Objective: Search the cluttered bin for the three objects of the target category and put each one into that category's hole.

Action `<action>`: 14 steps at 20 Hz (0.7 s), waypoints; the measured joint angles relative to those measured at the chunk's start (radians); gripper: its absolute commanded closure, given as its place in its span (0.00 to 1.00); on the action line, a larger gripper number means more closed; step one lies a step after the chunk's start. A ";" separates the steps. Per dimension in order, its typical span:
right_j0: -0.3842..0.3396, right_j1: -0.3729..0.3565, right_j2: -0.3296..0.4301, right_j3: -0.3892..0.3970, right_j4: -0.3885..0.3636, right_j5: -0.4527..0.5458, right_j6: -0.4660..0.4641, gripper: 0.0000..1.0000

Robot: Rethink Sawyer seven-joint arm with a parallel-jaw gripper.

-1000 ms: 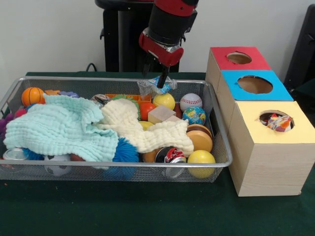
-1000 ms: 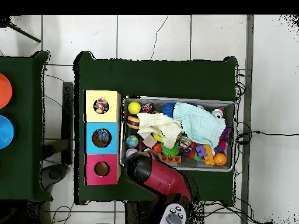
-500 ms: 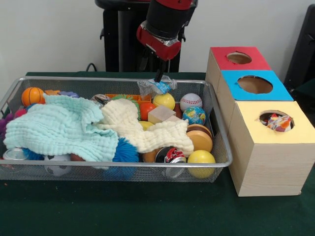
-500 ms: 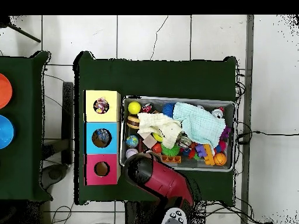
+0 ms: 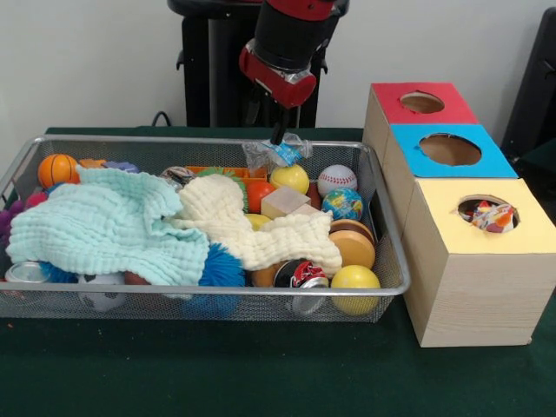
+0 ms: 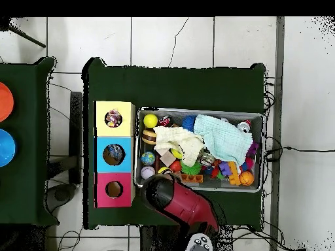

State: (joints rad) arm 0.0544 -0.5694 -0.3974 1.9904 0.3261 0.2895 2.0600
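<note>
The crinkly clear plastic bottle lies just below the open gripper (image 5: 278, 135), right at the wire bin's (image 5: 208, 300) back rim.

You find the wire bin (image 5: 387, 261) packed; the mint cloth (image 5: 109, 221) and cream cloth (image 5: 252, 228) cover centre and left of frame. Balls crowd its right end against the boxes (image 5: 469, 252). The arm (image 5: 285, 43) hangs above the bin's upper rim, over a crinkled plastic bottle. Green table (image 5: 217, 373) along the frame's bottom lies open.
</note>
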 measured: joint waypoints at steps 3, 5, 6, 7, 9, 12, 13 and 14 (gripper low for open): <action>-0.007 0.005 0.009 0.014 0.000 -0.010 0.000 0.00; -0.010 0.018 0.020 0.033 0.000 -0.028 0.000 0.00; -0.011 0.021 0.023 0.035 0.001 -0.039 0.000 0.00; -0.012 0.021 0.024 0.035 0.001 -0.047 0.000 0.00; -0.014 0.023 0.027 0.035 0.001 -0.083 0.000 0.00; -0.015 0.032 0.032 0.035 0.001 -0.122 0.000 0.00; -0.015 0.035 0.034 0.035 0.001 -0.132 0.000 0.00; -0.015 0.039 0.037 0.035 0.002 -0.149 0.000 0.00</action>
State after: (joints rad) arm 0.0393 -0.5304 -0.3607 2.0257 0.3282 0.1400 2.0602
